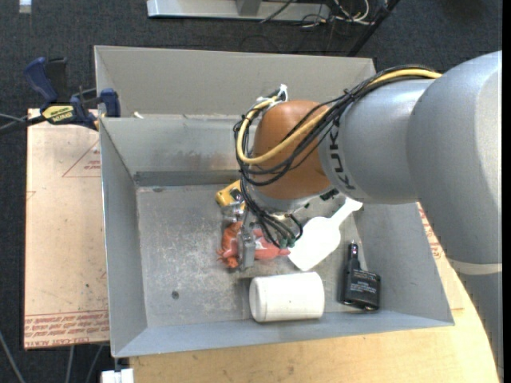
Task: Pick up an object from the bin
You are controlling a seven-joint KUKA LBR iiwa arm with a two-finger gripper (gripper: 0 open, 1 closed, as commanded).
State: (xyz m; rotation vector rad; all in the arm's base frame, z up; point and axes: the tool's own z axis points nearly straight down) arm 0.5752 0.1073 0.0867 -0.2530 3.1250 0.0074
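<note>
My gripper (pixel 246 250) hangs below the arm's wrist in the middle of the bin, low over a red-orange crumpled thing (pixel 230 246). That thing lies on the bin floor, touching the gripper's left side, and part of it shows to the right of the gripper too. A small yellow thing (pixel 227 195) lies just behind the gripper, partly under the wrist. A white flat bottle-like thing (pixel 318 242) lies to the right of the gripper, its far end hidden by the arm.
A white cylinder (pixel 287 296) lies on its side near the front wall, just in front of the gripper. A black box-like device (pixel 361 286) sits at the front right. The left half of the bin floor is bare metal.
</note>
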